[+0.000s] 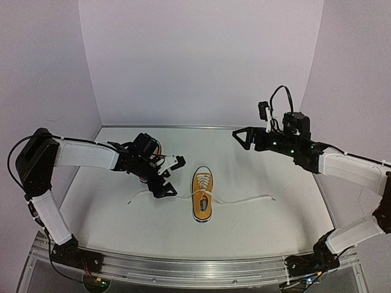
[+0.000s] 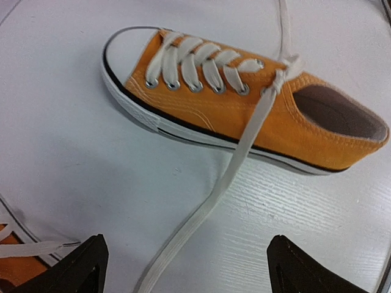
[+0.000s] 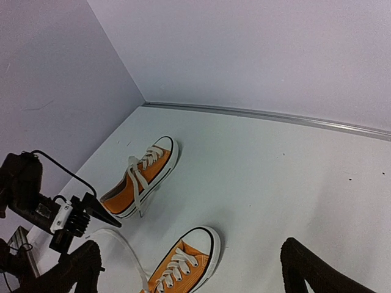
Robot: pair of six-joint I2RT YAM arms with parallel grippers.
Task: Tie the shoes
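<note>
Left fingers (image 2: 82, 268): spread wide, clamped on nothing. They sit low over the worktop (image 1: 256, 232), just left of the centre sneaker (image 1: 203, 196) and pointing towards its side. In the left wrist view this sneaker lies across the upper frame, white toe cap to the upper left, heel opening to the right. Its left lace end (image 2: 208, 195) runs from the top eyelets down the canvas side and out between the two fingers. Laces cross at the top eyelets; whether that is a knot, cannot tell.

Right fingers (image 3: 76, 271): also wide apart, empty. Held up over the right rear of the worktop, well apart from both sneakers.

Centre sneaker: mid-worktop, upright on its sole, toe towards the back wall (image 1: 201, 61). Its right lace end (image 1: 250, 199) trails flat to the right.

Second sneaker (image 3: 142, 178): beyond the centre one in the right wrist view, near the left wall (image 3: 55, 73), upright, with loose laces draped over its side. From the top view it is mostly hidden under the left arm.

Surface: white, faint wood grain. Walls are plain pale, with a metal strip (image 3: 263, 116) at the foot of the back wall. An aluminium rail (image 1: 183, 268) along the near edge carries both arm bases.
</note>
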